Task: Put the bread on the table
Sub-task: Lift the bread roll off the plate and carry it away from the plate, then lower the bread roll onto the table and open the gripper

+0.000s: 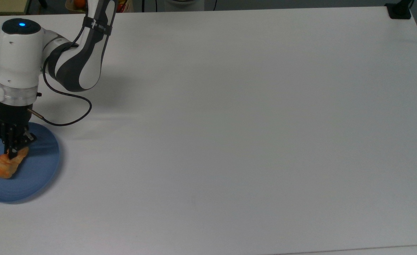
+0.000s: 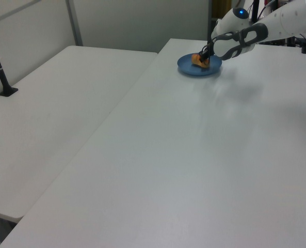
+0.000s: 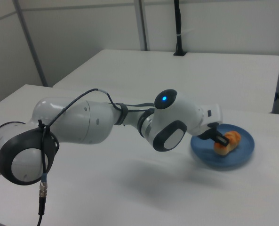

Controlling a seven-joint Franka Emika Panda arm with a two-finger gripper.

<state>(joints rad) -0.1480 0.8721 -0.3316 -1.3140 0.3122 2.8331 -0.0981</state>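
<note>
Top view: claw [image 1: 11, 153] pinched shut on the bread [image 1: 5, 165], hiding its upper end, over the blue plate [image 1: 34, 177].

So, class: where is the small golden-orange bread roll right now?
The small golden-orange bread roll lies on the round blue plate at the top view's far left, under the hand.
</note>
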